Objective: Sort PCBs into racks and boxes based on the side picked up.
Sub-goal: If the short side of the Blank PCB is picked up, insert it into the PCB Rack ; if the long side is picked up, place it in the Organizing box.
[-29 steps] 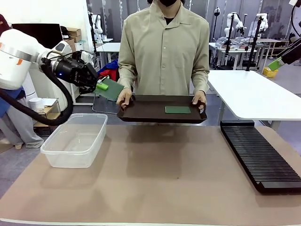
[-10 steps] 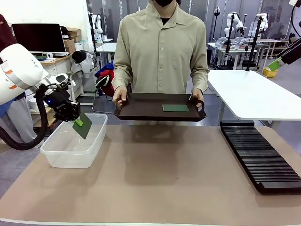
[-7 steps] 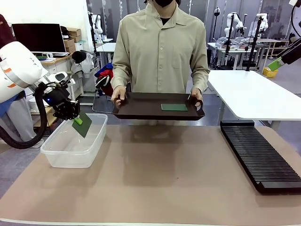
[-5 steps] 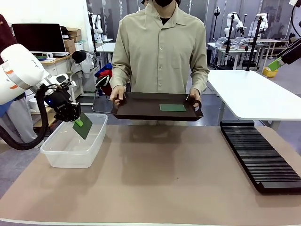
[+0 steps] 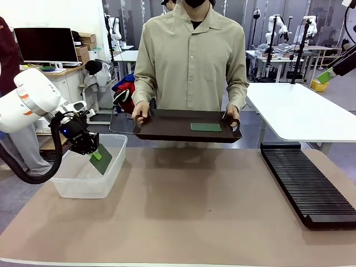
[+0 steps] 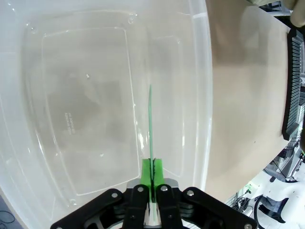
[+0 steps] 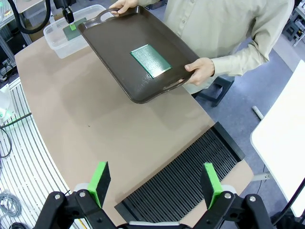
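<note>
Over the tub (image 5: 78, 188), my left gripper (image 5: 95, 154) pinches a green board (image 5: 103, 162) hanging just beneath it; my right gripper (image 7: 156, 183) is spread wide, with the rack (image 7: 190, 167) below.

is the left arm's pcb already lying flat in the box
No, the PCB stands edge-on, clamped in the shut jaws of the left gripper, reaching down into the box.

support: table (image 5: 189, 217), tan top with a pale front edge | item 1: long black slotted rack (image 5: 308, 186), flat on the top at its right side | item 2: clear plastic tub (image 5: 78, 188), standing on the top well apart from the rack, across the table to the rack's left
</note>
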Tool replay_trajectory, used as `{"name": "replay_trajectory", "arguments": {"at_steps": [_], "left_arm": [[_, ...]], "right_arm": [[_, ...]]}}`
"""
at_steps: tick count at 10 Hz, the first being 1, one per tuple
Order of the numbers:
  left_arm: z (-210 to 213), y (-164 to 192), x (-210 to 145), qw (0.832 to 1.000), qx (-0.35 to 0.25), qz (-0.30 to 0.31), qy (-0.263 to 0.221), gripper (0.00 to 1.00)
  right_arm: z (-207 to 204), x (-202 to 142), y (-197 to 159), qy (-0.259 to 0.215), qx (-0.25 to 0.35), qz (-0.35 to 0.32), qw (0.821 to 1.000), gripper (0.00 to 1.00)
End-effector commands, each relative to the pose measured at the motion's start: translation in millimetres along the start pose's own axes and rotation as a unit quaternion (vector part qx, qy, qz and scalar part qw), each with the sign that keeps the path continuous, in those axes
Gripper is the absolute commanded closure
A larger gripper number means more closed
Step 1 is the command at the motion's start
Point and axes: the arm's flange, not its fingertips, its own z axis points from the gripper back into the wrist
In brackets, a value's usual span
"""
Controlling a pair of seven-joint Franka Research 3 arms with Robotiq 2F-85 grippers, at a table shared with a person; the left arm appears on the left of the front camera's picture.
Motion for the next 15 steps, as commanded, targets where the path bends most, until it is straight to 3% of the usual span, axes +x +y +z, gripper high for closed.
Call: {"name": "replay_trajectory", "arguments": {"at_steps": [1,10,11,12,13,14,15], "left_arm": [[-3,6,6,1.000,-0.007,-0.006,0.006,0.98],[-38,29,15,1.000,0.010,0.013,0.015,0.98],[-37,32,15,1.000,0.019,0.019,0.013,0.79],[-35,33,15,0.999,0.026,0.022,0.011,0.78],[-32,35,15,0.999,0.039,0.028,0.008,0.59],[-31,36,15,0.998,0.047,0.032,0.007,0.58],[-27,36,14,0.998,0.055,0.035,0.003,0.39]], "right_arm": [[0,-1,0,0.001,0.001,0.000,1.000,0.00],[0,-1,0,0.001,0.001,0.000,1.000,0.00],[0,-1,0,0.001,0.001,0.000,1.000,0.00],[0,-1,0,0.001,0.001,0.000,1.000,0.00],[0,-1,0,0.001,0.001,0.000,1.000,0.00],[0,-1,0,0.001,0.001,0.000,1.000,0.00],[0,-1,0,0.001,0.001,0.000,1.000,0.00]]}}
